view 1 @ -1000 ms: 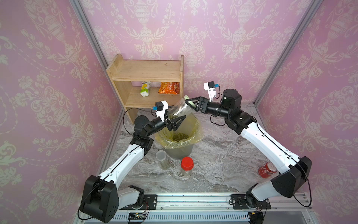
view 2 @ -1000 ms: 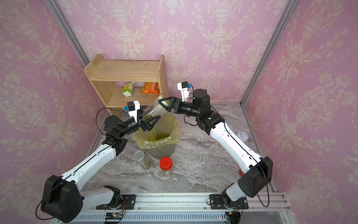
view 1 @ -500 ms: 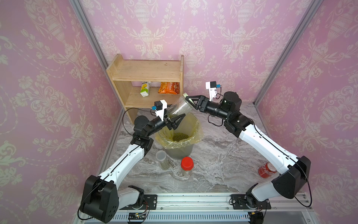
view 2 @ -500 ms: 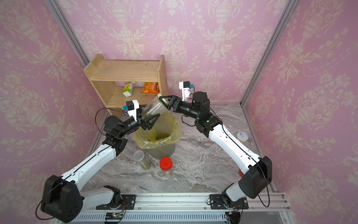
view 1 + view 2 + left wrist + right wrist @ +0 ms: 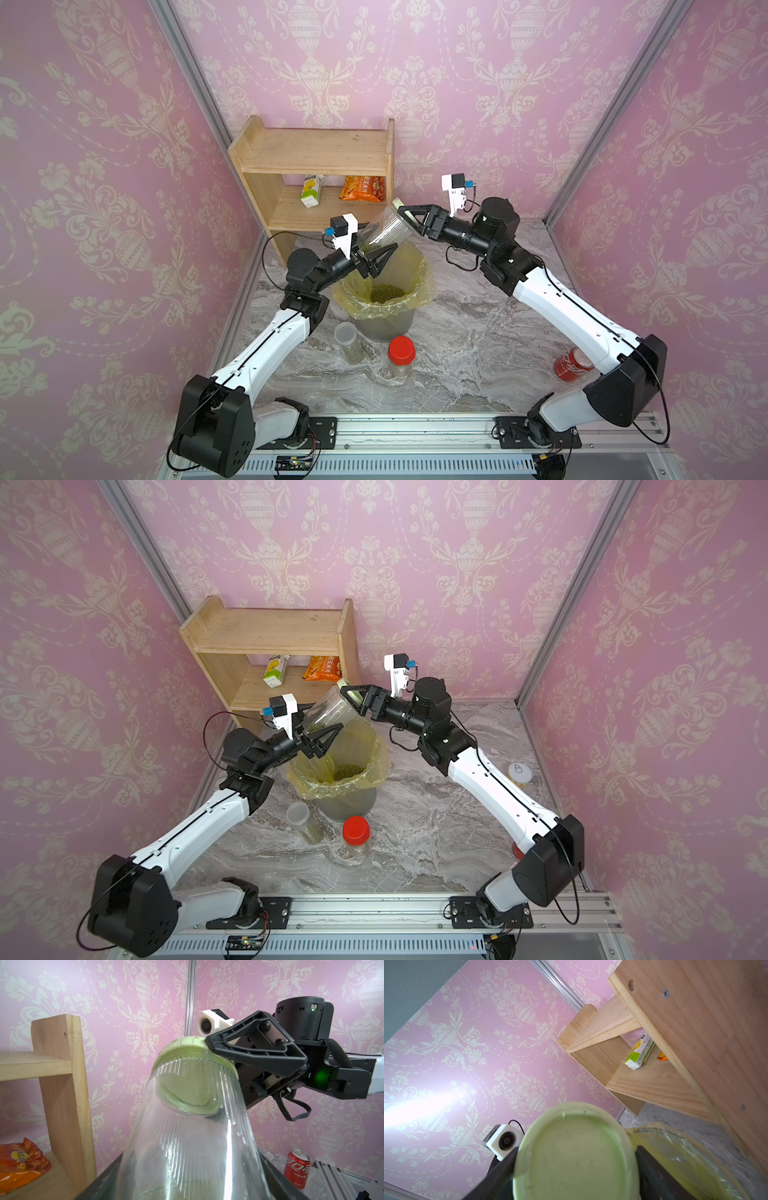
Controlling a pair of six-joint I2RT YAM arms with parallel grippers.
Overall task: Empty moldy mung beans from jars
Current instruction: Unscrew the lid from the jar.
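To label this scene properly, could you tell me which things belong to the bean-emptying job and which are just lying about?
Job: tilted jar, its pale green lid, mung beans, lined bin, translucent-lidded jar, red-lidded jar.
Lying about: red soda can, white-topped can, wooden shelf, juice carton, snack bag.

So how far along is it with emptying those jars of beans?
Done: a heap of beans lies in the lined bin. In hand: the left gripper holds a tilted jar above it, the right gripper clamps its green lid; a few beans sit inside. Left: the red-lidded jar and the clear-lidded jar stand closed, beans inside.
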